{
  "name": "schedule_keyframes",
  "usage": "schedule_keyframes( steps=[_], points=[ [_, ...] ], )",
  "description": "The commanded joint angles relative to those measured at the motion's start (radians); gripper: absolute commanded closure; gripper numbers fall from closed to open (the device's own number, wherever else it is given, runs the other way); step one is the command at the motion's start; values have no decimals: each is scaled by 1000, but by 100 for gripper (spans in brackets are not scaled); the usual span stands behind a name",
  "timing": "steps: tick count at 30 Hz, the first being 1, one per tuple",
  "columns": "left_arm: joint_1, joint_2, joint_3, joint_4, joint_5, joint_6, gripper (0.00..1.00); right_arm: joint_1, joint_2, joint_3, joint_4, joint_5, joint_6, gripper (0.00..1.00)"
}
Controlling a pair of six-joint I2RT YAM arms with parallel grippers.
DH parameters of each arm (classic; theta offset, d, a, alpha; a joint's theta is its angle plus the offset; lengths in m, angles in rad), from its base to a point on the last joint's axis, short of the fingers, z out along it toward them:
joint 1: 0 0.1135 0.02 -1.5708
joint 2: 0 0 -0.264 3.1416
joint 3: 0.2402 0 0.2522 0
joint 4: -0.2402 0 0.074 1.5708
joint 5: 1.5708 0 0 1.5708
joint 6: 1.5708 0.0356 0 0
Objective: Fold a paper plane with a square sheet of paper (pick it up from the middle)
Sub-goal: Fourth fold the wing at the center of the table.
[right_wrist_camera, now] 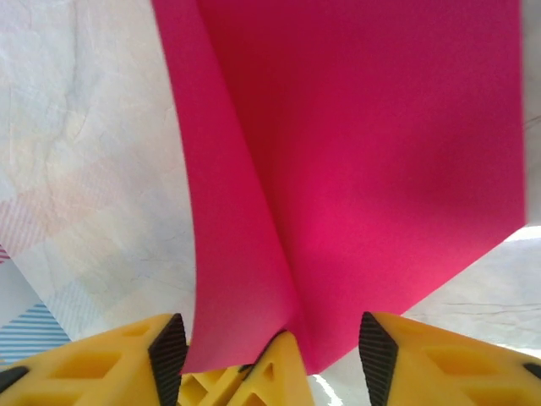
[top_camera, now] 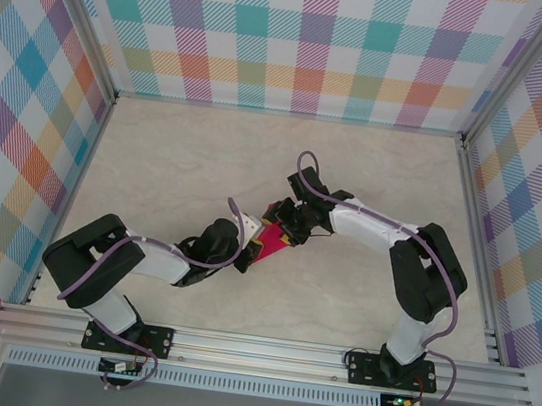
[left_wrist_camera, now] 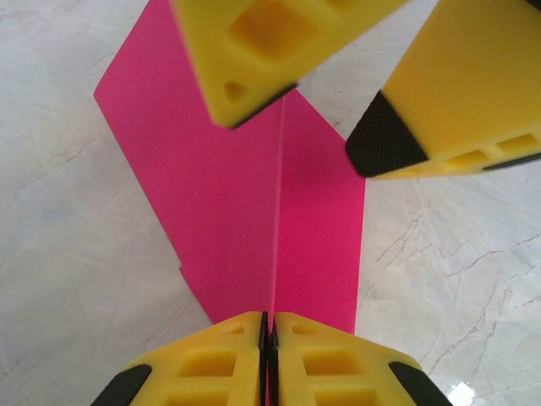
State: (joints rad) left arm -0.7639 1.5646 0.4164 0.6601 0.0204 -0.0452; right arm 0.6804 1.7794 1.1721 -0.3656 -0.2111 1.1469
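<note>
Left tool [left_wrist_camera: 268,330] pressed together on the centre crease of the paper plane [left_wrist_camera: 228,203]. Right tool [right_wrist_camera: 269,334] spread, fingers either side of the opposite end. Both arms bent inward, meeting mid-worktop [top_camera: 155,167]. Magenta, part-folded, slanted edges, one sharp central crease.

The magenta-pink paper plane [left_wrist_camera: 228,194], part-folded, has a sharp centre crease with layered flaps on either side.
</note>
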Motion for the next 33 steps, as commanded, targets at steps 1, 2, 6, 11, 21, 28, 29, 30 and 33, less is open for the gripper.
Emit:
schedule_keyframes(
  steps=[1, 2, 6, 11, 21, 28, 29, 30, 33],
  points=[
    [-11, 9, -24, 54, 41, -90, 89, -17, -72, -30, 46, -10, -154, 37],
    [-12, 8, -28, 61, 51, -111, 89, -20, -83, -34, 44, -9, -190, 36],
    [-12, 2, -39, 83, 66, -171, 89, -37, -126, -90, 90, -42, -274, 35],
    [-12, -7, -36, 76, 61, -227, 89, -70, -174, -178, 151, -90, -312, 34],
    [-13, -6, -22, 49, 61, -268, 89, -94, -199, -279, 207, -114, -339, 50],
    [-12, -26, -17, 18, 64, -281, 88, -94, -62, -205, 242, -183, -332, 76],
    [-13, -28, -15, 12, 65, -288, 87, -94, -45, -193, 245, -188, -331, 76],
    [-12, -31, -11, 4, 66, -303, 87, -94, -24, -183, 249, -196, -331, 77],
    [-12, -34, 5, -25, 76, -356, 80, -94, 15, -172, 261, -208, -326, 78]
  ],
)
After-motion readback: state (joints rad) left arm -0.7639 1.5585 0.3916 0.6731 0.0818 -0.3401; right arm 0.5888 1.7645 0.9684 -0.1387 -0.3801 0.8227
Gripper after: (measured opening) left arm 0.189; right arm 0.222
